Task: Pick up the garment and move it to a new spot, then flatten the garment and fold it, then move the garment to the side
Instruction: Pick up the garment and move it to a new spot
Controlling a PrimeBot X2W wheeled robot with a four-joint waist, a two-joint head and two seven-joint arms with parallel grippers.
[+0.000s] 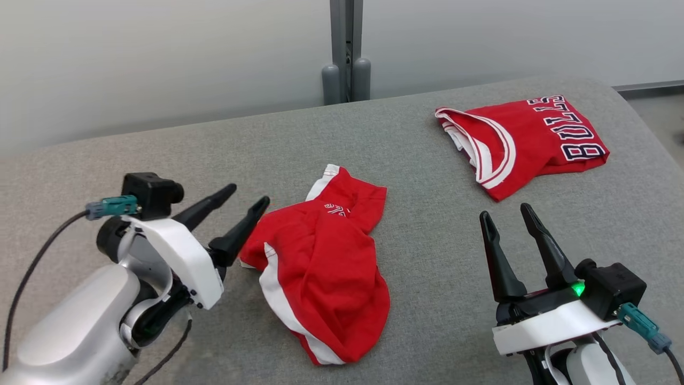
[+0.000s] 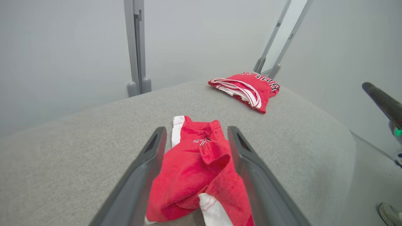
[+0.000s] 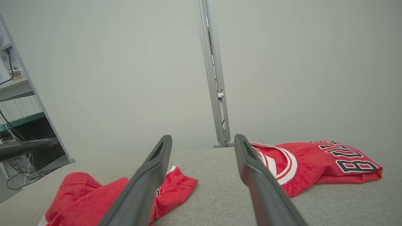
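Shorts (image 1: pixel 320 267): red, crumpled, centre of table (image 1: pixel 160 149), not yet lifted.
Left gripper (image 1: pixel 247 194): jaws wide, aimed at the shorts' left edge, moving well above the table.
Right gripper (image 1: pixel 505 211): jaws wide, near right, apart from shorts, apparently waiting.
Jersey (image 1: pixel 534 141): folded, far right, seemingly already set aside.

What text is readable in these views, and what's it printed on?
"BULLS": dark block letters with white outlines, on the folded red jersey at the far right of the grey surface.
Small white lettering on the crumpled red shorts: partly caught in a fold and too small to read in any view.
No other legible text, numbers or signs.
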